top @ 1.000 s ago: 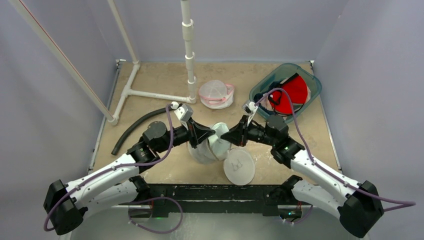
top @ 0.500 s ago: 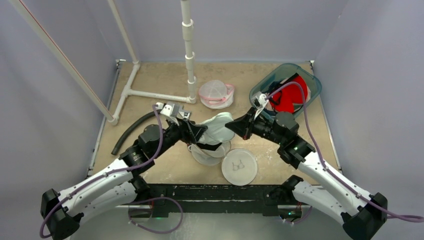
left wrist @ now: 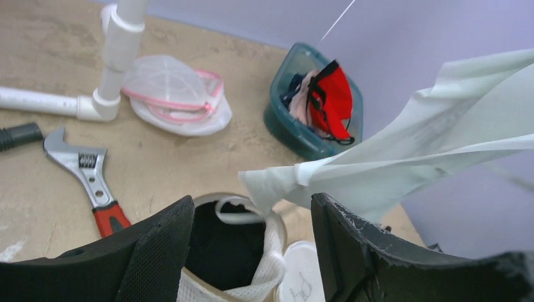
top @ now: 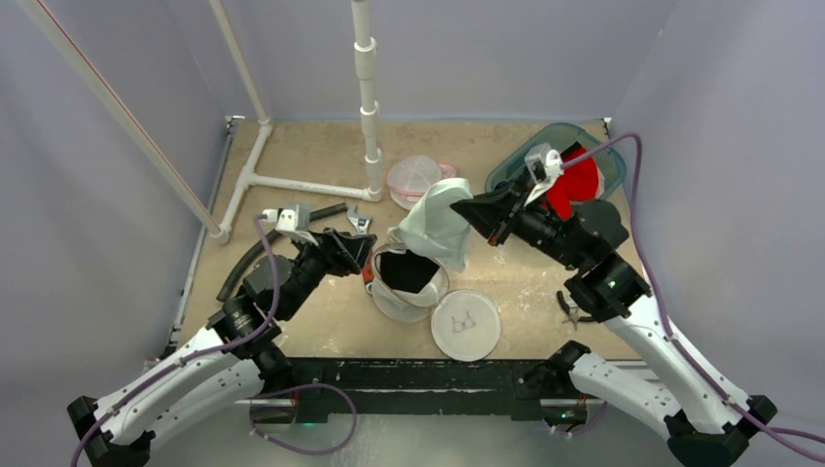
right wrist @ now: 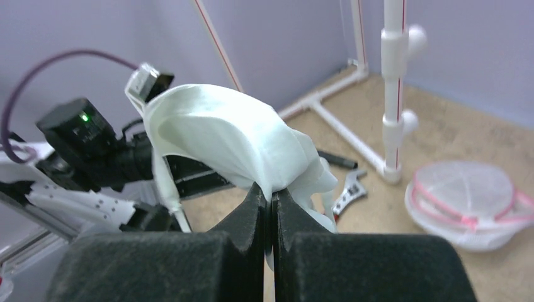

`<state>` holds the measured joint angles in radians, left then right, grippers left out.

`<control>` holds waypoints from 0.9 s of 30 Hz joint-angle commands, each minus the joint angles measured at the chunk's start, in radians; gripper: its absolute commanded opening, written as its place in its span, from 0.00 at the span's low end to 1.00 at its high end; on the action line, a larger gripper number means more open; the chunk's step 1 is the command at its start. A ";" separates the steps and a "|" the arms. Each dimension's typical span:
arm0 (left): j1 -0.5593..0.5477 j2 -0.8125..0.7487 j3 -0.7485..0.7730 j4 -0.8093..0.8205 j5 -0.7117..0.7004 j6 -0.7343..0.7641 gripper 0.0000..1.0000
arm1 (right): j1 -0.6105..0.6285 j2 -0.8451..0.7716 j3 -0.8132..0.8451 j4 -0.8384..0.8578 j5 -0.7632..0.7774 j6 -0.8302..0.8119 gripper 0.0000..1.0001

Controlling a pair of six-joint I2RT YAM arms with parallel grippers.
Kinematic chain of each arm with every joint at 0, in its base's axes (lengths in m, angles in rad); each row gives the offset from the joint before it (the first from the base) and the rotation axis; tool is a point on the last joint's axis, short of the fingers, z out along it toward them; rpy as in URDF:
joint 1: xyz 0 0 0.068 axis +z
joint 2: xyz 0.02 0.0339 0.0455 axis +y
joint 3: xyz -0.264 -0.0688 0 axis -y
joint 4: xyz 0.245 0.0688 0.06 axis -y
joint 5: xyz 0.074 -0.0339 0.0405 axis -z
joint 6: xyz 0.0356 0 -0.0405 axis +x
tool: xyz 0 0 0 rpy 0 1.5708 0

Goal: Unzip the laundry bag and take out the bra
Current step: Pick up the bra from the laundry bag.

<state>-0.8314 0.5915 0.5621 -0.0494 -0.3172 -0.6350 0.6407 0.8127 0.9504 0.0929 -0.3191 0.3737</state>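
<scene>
The round white mesh laundry bag (top: 420, 292) lies open mid-table, its inside dark. Its flat zipped-off lid (top: 465, 324) rests just to the right of it. My right gripper (top: 467, 207) is shut on a pale mint bra (top: 434, 226) and holds it in the air above the bag, the fabric hanging down toward the opening. The right wrist view shows the jaws (right wrist: 272, 194) pinching a fold of the bra (right wrist: 233, 135). My left gripper (top: 362, 251) stands open just left of the bag, holding nothing. In its wrist view the bag (left wrist: 277, 251) sits between the fingers and the bra (left wrist: 409, 148) stretches above.
A second mesh bag with pink trim (top: 420, 181) lies by the white PVC pipe stand (top: 369, 107). A teal bin (top: 506, 173) holding red clothing sits back right. A wrench (top: 358, 220) and a black hose (top: 261, 251) lie left of the bag; pliers (top: 568, 307) lie right.
My right gripper shut on the bra and lifted it up and to the right out of the bag. My left gripper opened, let go of the bra and drew back left.
</scene>
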 commanded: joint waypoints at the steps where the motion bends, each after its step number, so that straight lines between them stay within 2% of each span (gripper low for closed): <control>1: 0.004 -0.038 0.006 0.152 0.003 0.089 0.66 | -0.001 0.019 0.140 -0.049 0.019 -0.039 0.00; 6: 0.005 -0.016 0.056 0.229 0.135 0.209 0.69 | -0.001 0.040 0.237 -0.091 0.021 -0.038 0.00; 11: 0.004 0.026 0.167 0.289 0.419 0.340 0.74 | 0.000 0.056 0.285 -0.149 -0.006 0.003 0.00; 15: 0.004 0.066 0.247 0.293 0.559 0.398 0.81 | -0.001 0.056 0.299 -0.172 -0.020 0.032 0.00; 18: 0.003 0.152 0.312 0.255 0.674 0.412 0.82 | -0.001 0.058 0.304 -0.173 -0.050 0.061 0.00; 22: 0.004 0.254 0.328 0.258 0.742 0.405 0.82 | -0.001 0.069 0.311 -0.173 -0.080 0.091 0.00; 27: 0.004 0.290 0.288 0.285 0.738 0.410 0.82 | 0.000 0.085 0.318 -0.169 -0.104 0.140 0.00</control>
<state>-0.8314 0.8692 0.8745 0.2138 0.3656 -0.2504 0.6407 0.8875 1.2209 -0.1028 -0.3786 0.4545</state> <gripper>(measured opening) 0.820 0.018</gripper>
